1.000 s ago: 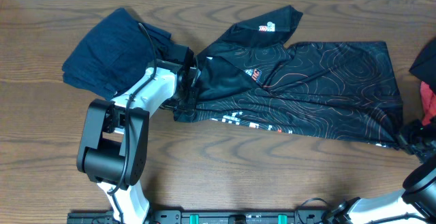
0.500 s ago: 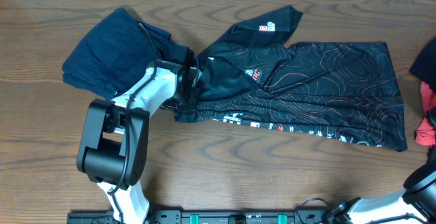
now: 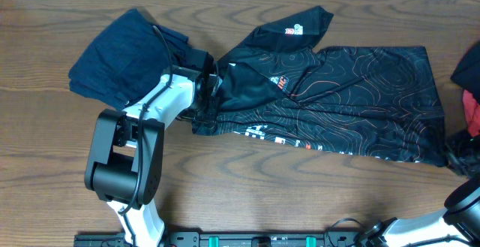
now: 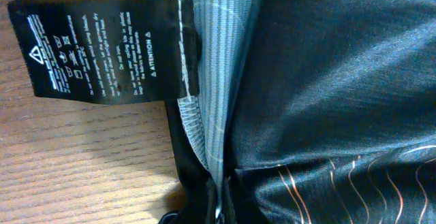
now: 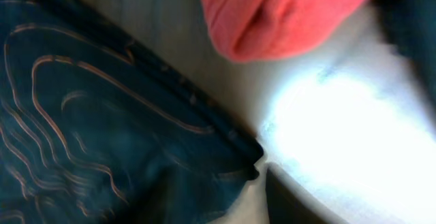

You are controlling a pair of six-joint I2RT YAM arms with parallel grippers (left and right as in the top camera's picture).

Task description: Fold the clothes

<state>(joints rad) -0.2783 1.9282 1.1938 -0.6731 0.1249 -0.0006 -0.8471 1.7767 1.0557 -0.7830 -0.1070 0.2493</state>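
The clothes, a black jersey (image 3: 352, 104) with thin orange contour lines, lie spread across the middle of the table. My left gripper (image 3: 212, 95) is shut on the jersey's left edge, where the cloth (image 4: 320, 101) bunches into the jaws at the bottom of the left wrist view. A black care label (image 4: 102, 47) and light-blue inner fabric (image 4: 208, 81) show there. My right gripper (image 3: 457, 157) sits at the jersey's lower right corner (image 5: 242, 159) with its jaws open. The corner lies loose beside one dark finger (image 5: 289, 200); the other finger is hidden.
A dark navy garment (image 3: 124, 55) lies at the back left, touching the left arm. A red garment (image 3: 472, 115) (image 5: 286, 13) and a dark one (image 3: 469, 70) sit at the right edge, close to my right gripper.
The right gripper has let go of the jersey's lower right corner, which now lies on the table. The left gripper and the rest of the jersey have not moved.
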